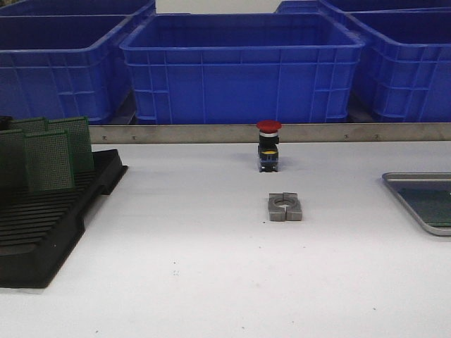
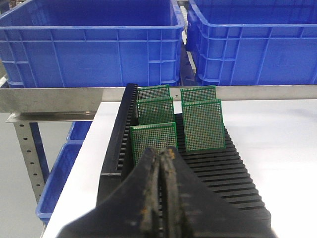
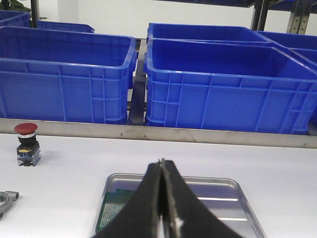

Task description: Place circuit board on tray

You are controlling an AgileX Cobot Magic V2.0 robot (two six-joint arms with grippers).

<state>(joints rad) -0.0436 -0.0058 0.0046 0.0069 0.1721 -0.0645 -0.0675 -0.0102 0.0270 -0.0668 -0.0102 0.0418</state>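
White tabletop [image 1: 211, 282] is carrying all items, with blue crates [image 1: 243, 67] standing behind a metal rail at its far edge.

Circuit boards [image 2: 203, 124]: five green perforated boards are standing upright in the black slotted rack [image 1: 49, 225] at the tabletop's left side. One further green circuit board [image 3: 116, 210] is lying flat inside the tray [image 3: 233, 191], toward its left end, partly hidden by the right jaws.

Tray: shallow silver-grey metal, raised rim, sitting at the tabletop's right edge and partly cut off in the front view [image 1: 416, 179].

Left gripper [image 2: 161, 163]: jaws are pressing together with nothing between them, hovering just before the nearest upright board in the rack.

Right gripper [image 3: 161, 171]: jaws are likewise closing flush on nothing, hanging over the tray's near side.

Red-capped push button [image 1: 268, 146]: standing upright near the rail at centre.

Grey metal clamp block [image 1: 285, 207]: lying just in front of the button, apart from it.
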